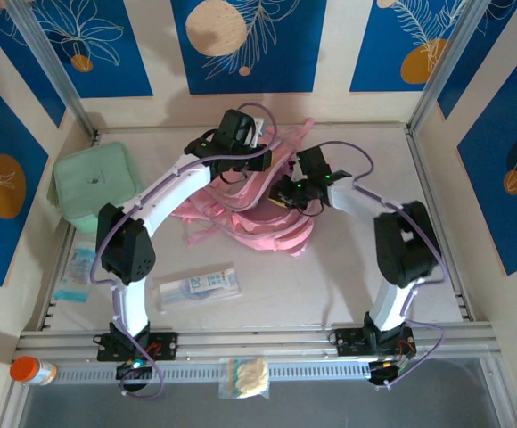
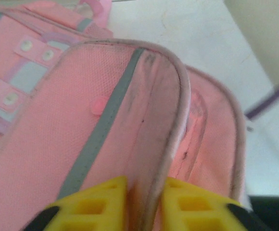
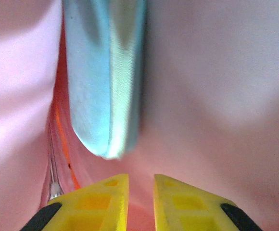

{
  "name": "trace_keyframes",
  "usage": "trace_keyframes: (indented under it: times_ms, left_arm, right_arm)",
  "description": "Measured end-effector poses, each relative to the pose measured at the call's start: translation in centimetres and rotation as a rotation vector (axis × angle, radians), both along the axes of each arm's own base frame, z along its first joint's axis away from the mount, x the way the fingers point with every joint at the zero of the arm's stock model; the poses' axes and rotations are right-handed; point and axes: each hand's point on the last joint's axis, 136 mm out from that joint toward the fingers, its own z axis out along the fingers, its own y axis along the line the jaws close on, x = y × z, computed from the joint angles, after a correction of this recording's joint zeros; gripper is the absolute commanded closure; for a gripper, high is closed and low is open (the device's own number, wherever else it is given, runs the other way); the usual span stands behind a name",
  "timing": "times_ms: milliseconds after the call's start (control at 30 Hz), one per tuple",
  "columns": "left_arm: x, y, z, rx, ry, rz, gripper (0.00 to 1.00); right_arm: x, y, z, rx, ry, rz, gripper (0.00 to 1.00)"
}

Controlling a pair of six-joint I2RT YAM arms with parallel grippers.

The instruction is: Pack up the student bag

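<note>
Left wrist view: we see the left gripper (image 2: 144, 186) narrow around the student bag (image 2: 48, 144) rim, which might slip and flop shut.

Table (image 1: 348, 285): pale, bare surface from 3 to 5 o'clock. The student bag (image 1: 258, 227) lies slumped at centre, its straps trailing toward 7 o'clock. The mint-green lidded case (image 1: 94, 185) sits flat at 10 o'clock, close to the left edge. A clear flat packet (image 1: 201, 287) lies at 7 o'clock, just beside my left arm. A small blue packet (image 1: 76, 275) lies at 8 o'clock on the left edge.
</note>
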Motion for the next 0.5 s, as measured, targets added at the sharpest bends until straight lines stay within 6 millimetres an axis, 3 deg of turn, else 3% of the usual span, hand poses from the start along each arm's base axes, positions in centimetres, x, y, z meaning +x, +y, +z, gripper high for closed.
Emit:
trace_keyframes:
  times_ms: [133,233,400,500]
  left_arm:
    - [-1.2,-1.0,0.0,-0.121,0.045,-0.037,0.5]
    - [-3.6,0.0,-0.3,-0.213,0.094,-0.047,0.44]
    - [-5.6,5.6,0.4,-0.329,0.107,0.073,0.42]
    - [-5.5,9.6,-1.3,-0.374,0.129,0.208,0.42]
  right_arm:
    - [-2.9,-3.4,2.7,-0.114,-0.052,-0.082,0.81]
    - [-5.6,-4.8,4.4,-0.204,-0.082,-0.117,0.8]
    - [-8.9,-3.7,4.9,-0.3,-0.096,-0.064,0.78]
    - [-9.6,-1.9,3.9,-0.35,-0.077,-0.004,0.76]
